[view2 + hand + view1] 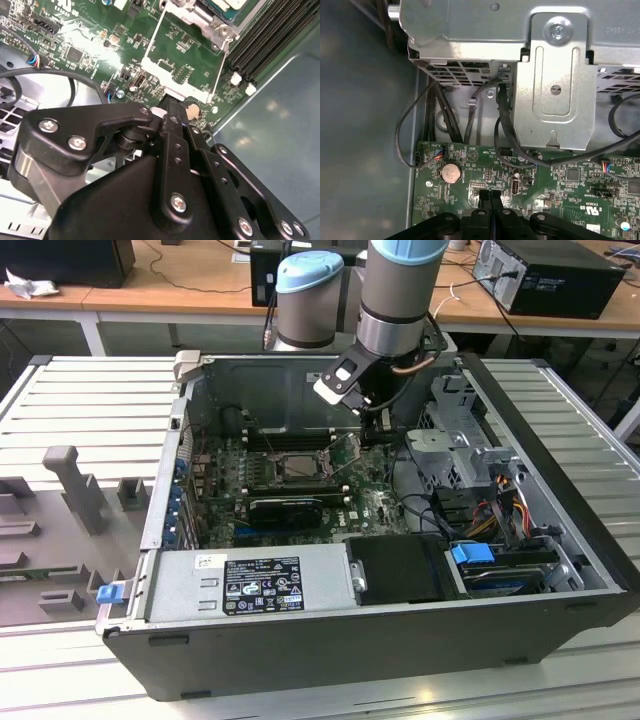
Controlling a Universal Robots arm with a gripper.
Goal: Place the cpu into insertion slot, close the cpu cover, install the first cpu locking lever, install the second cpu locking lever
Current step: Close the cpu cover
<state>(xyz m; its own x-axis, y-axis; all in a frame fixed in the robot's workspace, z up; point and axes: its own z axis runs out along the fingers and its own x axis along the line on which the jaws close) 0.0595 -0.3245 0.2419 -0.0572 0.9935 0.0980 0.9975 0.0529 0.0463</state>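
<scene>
The jaws, closed together on nothing, hang over the motherboard (555, 186), and the insertion slot (300, 467) lies at about eight o'clock from them in the exterior view.

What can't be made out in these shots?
- insertion slot: too small in the exterior view to tell if the cpu is in; cut off by the edge in the second wrist view.
- gripper: its own body hides whatever lies under its tips in both wrist views.
</scene>
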